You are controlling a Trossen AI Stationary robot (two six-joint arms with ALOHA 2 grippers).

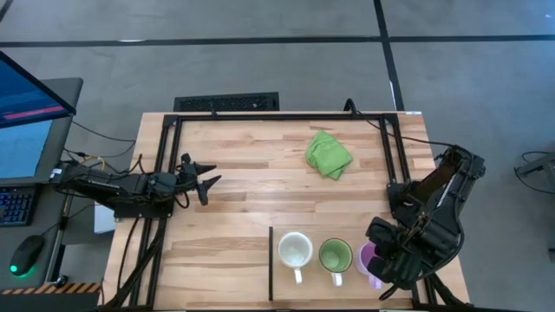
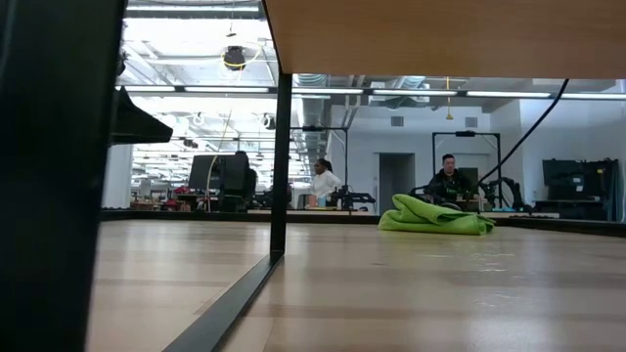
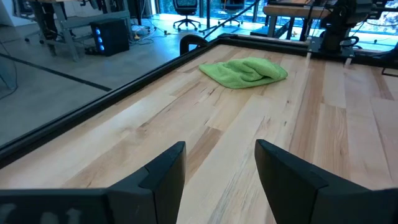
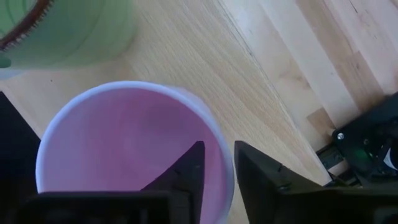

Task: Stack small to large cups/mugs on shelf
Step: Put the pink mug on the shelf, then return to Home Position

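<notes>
Three mugs stand in a row on the shelf (image 1: 282,290) at the table's near edge: white mug (image 1: 295,251), green mug (image 1: 335,256), purple mug (image 1: 368,258). The right gripper (image 4: 216,171) straddles the purple mug's rim, fingers narrowly parted. Lifting away now could snag the rim and tip it against the green mug. The left gripper (image 1: 201,180) waits partly open near the left edge.

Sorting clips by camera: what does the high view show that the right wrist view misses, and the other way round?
Only the high view shows the white mug, the green cloth, the black strip and the idle left claw, open at the left edge. Only the right wrist view shows the right claw straddling the purple mug's rim, one finger inside. Both show purple and green mug.
</notes>
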